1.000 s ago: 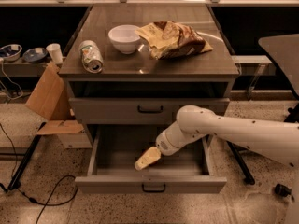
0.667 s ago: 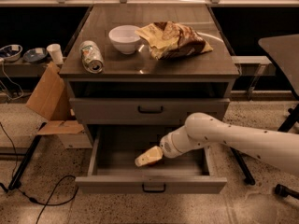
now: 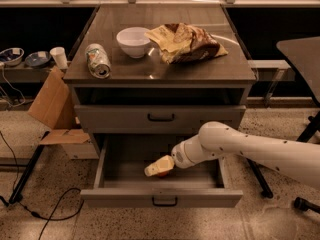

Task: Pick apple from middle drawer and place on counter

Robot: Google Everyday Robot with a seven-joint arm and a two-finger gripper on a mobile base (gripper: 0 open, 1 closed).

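Drawer point(image 3: 125, 198) open. Apple point(image 3: 161, 174) lies mid-drawer, forward of the bench point(image 3: 215, 69) front edge, mostly hidden under the tool point(image 3: 158, 166); whether the tool is clenched cannot be told. Judged light, rigid, smooth, prone to roll: grip across its widest girth. Bench front-right corner suits set-down.

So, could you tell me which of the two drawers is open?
The lower drawer, pulled out with the gripper inside it; the upper drawer is shut.
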